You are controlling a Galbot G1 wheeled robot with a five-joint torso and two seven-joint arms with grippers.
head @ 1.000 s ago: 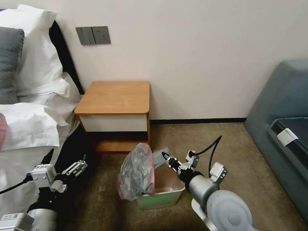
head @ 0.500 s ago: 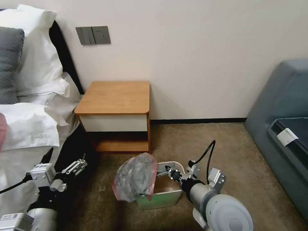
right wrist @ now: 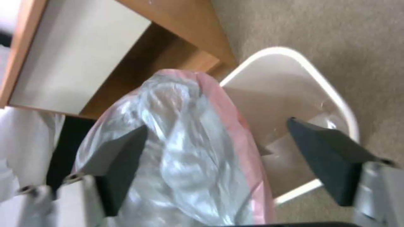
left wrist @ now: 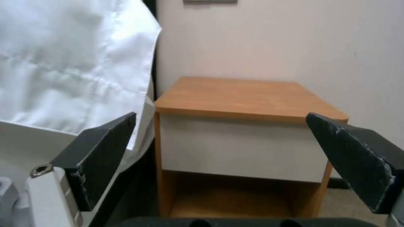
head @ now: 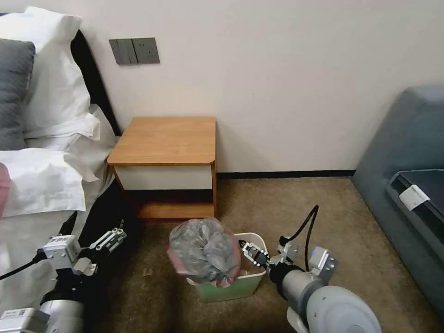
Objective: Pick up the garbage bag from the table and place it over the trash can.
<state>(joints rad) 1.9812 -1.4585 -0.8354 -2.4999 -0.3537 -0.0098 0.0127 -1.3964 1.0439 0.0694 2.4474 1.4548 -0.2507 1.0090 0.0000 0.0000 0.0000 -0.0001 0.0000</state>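
Note:
The crumpled grey garbage bag [head: 203,252] with its pinkish rim lies bunched over the left part of the cream trash can [head: 231,289], on the carpet in front of the table [head: 166,138]. My right gripper [head: 250,253] hovers open at the bin's right side, just right of the bag. In the right wrist view the bag [right wrist: 181,151] lies below the open right gripper [right wrist: 216,126], nearer one finger, with the bin's bare inside [right wrist: 277,94] beside it. My left gripper [head: 111,240] stays parked open by the bed, and its own view shows the gripper [left wrist: 221,116] facing the table [left wrist: 248,94].
A bed with white pillows [head: 46,138] is on the left. A grey-blue sofa [head: 407,152] stands at the right. The wall [head: 286,83] runs behind the table. Open carpet [head: 300,203] lies right of the table and the bin.
The bag was hanging upright at the bin's left edge and has dropped and slumped onto the bin. My right gripper has moved lower and back to the right, away from the bag.

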